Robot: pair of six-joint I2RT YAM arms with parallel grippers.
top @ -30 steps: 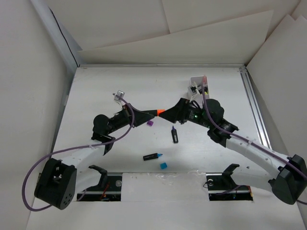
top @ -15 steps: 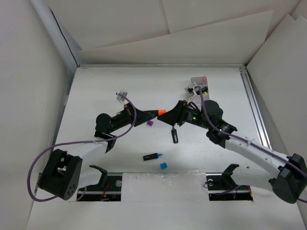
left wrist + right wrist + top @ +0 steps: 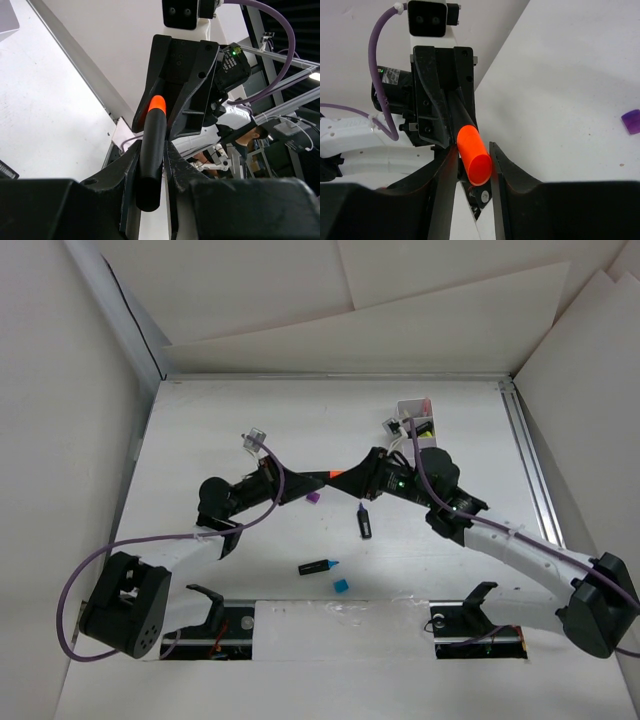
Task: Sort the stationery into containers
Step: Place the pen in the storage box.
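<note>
Holding an orange-capped highlighter [image 3: 152,132] by its black barrel, the left gripper [image 3: 150,150] has its jaws clamped tight on it, raised off the tabletop [image 3: 220,420] near the middle of the workspace. The right gripper [image 3: 472,150] meets it nose to nose, its jaws narrowed to either side of the orange cap [image 3: 337,474]. One pad looks to be touching the cap, but I cannot tell whether the pair has actually clamped.

As for progress, the job reads as well underway but not finished. The white box [image 3: 404,406] stands at the far right of the tabletop, just behind the right arm, and bits of pink and yellow show inside it, so some stationery already sits there; how many pieces, and in which compartments, is too small to make out.

Several things are left outside the box:
- the orange-capped highlighter, held in the air between the two arms and well apart from the box;
- a dark highlighter [image 3: 365,521] lying just below the grippers;
- a blue-tipped highlighter [image 3: 318,566] lying nearer the arm bases;
- a small loose blue cube [image 3: 341,586] just beside that one;
- a small purple piece [image 3: 313,496] under the left gripper.

My judgement is that the step in hand is a pass, or a pull on the cap, between the arms. At least five items remain to be sorted.
</note>
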